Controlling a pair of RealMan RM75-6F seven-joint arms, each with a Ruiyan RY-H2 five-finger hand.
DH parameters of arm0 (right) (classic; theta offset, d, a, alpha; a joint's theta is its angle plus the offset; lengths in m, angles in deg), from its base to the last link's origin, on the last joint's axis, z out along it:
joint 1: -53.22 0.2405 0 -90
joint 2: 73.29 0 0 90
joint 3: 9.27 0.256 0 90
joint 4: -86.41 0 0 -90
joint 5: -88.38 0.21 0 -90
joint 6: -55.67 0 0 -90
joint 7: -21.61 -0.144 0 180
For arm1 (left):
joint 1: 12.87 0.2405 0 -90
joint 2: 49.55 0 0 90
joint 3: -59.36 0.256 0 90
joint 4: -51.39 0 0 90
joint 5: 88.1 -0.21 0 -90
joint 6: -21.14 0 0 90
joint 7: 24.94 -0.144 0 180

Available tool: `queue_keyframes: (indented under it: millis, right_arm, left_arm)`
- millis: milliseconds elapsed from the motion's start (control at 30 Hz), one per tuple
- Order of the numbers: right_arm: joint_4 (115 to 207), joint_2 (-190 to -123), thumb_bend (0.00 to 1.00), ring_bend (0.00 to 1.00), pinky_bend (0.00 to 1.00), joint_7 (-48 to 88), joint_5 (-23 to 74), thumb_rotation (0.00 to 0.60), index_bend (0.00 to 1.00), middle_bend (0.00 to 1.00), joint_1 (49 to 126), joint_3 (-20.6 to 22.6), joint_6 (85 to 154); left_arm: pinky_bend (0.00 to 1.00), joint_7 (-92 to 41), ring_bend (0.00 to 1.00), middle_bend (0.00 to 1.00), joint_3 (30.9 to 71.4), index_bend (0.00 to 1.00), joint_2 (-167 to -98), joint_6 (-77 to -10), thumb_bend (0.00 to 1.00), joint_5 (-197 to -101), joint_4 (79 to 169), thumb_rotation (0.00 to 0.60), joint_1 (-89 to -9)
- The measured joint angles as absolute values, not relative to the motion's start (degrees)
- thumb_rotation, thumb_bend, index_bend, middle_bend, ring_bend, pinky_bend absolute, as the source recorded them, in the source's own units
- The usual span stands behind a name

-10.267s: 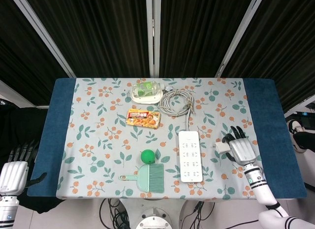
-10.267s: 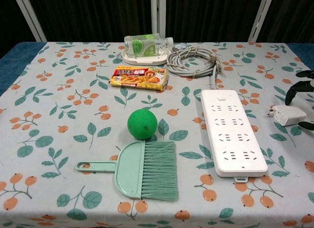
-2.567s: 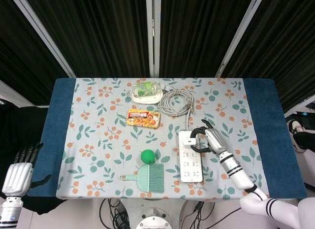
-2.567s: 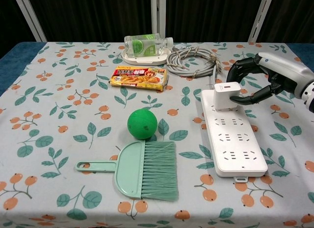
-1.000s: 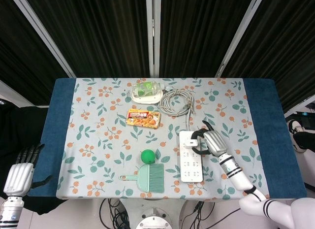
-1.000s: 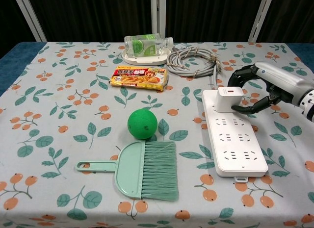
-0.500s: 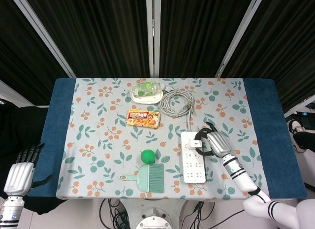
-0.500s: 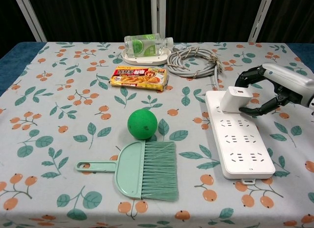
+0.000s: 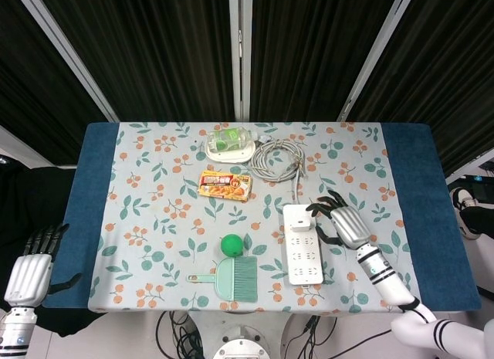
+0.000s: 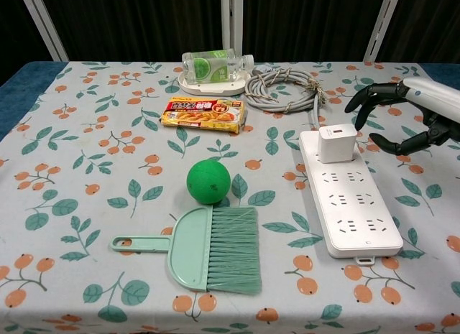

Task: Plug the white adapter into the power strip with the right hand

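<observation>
**Adapter seated in strip, right hand released**

Table (image 9: 432, 220): floral cloth over a blue top; everything is laid on it.

Power strip (image 10: 352, 197): long white bar at the right side of the cloth, cord run back to the grey cable coil (image 10: 284, 88). It is judged light and free to slide on the cloth, so any push on the adapter is best directed straight down into the socket face, not sideways.

Dustpan with brush (image 10: 208, 258) and green ball (image 10: 209, 182): left of the strip, well apart from it. Snack box (image 10: 205, 113) and the bottle on its dish (image 10: 214, 67) sit further back. None are involved.

Right hand (image 10: 411, 117): held just beside the strip's far end, fingers spread and curled loosely, nothing gripped; a clear gap is seen between fingertips (image 10: 374, 138) and adapter. Left hand (image 9: 29, 276): parked off the table's near left corner, fingers extended, nothing held.

White adapter (image 10: 336, 144): stands upright on the far end of the strip, apparently plugged in; prong depth cannot be checked. It is judged a small, rigid, smooth plastic block, light and slippery. If reseating is needed, it is best pinched on two opposite flat sides, near the base.
</observation>
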State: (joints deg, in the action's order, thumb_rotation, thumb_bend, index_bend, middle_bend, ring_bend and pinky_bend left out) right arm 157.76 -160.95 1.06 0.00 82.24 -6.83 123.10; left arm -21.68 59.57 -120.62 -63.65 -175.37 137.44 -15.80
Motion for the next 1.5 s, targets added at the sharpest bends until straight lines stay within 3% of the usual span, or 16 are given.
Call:
queue_keyframes:
  millis: [133, 200, 333, 367, 467, 600, 767, 1100, 1500]
  right_arm:
    - [163.7, -158.0, 0.39, 0.21, 0.01, 1.2, -0.7, 0.600, 0.40, 0.46, 81.9, -6.5, 124.8]
    - [167.0, -156.7, 0.39, 0.26, 0.10, 1.1, -1.2, 0.600, 0.46, 0.49, 81.8, -6.1, 125.6]
    - [171.5, -155.7, 0.42, 0.44, 0.41, -0.9, -1.2, 0.600, 0.62, 0.62, 82.3, -5.3, 125.6]
    - [172.0, -155.7, 0.44, 0.51, 0.51, -2.0, -0.9, 0.600, 0.67, 0.67, 82.5, -5.1, 125.2]
    - [173.5, -156.0, 0.52, 0.64, 0.71, -6.6, 0.7, 0.600, 0.77, 0.76, 83.3, -4.5, 122.7]
    - [174.6, -157.1, 0.63, 0.78, 0.87, -15.2, 3.5, 0.600, 0.88, 0.86, 84.5, -3.6, 118.6]
    - [174.8, -158.0, 0.70, 0.83, 0.92, -28.0, 5.3, 0.600, 0.94, 0.91, 85.7, -2.6, 114.4]
    - [170.7, -159.8, 0.71, 0.84, 0.93, -50.9, 4.7, 0.600, 0.94, 0.92, 88.7, -1.7, 107.4]
    - [164.9, -162.3, 0.71, 0.84, 0.93, -57.4, 2.6, 0.600, 0.94, 0.92, 89.7, -3.2, 106.8]
  left_arm:
    - [0.00, -22.0, 0.00, 0.00, 59.6, 0.00, -120.5, -63.6, 0.13, -175.8, 137.8, 0.600, -16.0]
    - [0.00, -22.2, 0.00, 0.00, 59.6, 0.00, -120.4, -63.7, 0.13, -175.8, 138.0, 0.600, -16.0]
    - [0.00, -22.3, 0.00, 0.00, 59.6, 0.00, -120.3, -64.1, 0.13, -175.9, 138.3, 0.600, -15.9]
    - [0.00, -22.3, 0.00, 0.00, 59.6, 0.00, -120.4, -64.1, 0.13, -175.9, 138.3, 0.600, -15.9]
    - [0.00, -22.3, 0.00, 0.00, 59.7, 0.00, -120.5, -63.9, 0.13, -175.9, 138.3, 0.600, -15.9]
    - [0.00, -22.2, 0.00, 0.00, 59.7, 0.00, -120.6, -63.9, 0.13, -175.8, 138.2, 0.600, -15.9]
    - [0.00, -22.1, 0.00, 0.00, 59.7, 0.00, -120.6, -63.8, 0.13, -175.6, 138.0, 0.600, -15.9]
    - [0.00, -22.0, 0.00, 0.00, 59.7, 0.00, -120.7, -63.4, 0.13, -175.3, 137.9, 0.600, -15.9]
    - [0.00, -21.8, 0.00, 0.00, 59.8, 0.00, -120.8, -63.1, 0.13, -175.1, 137.6, 0.600, -15.9]
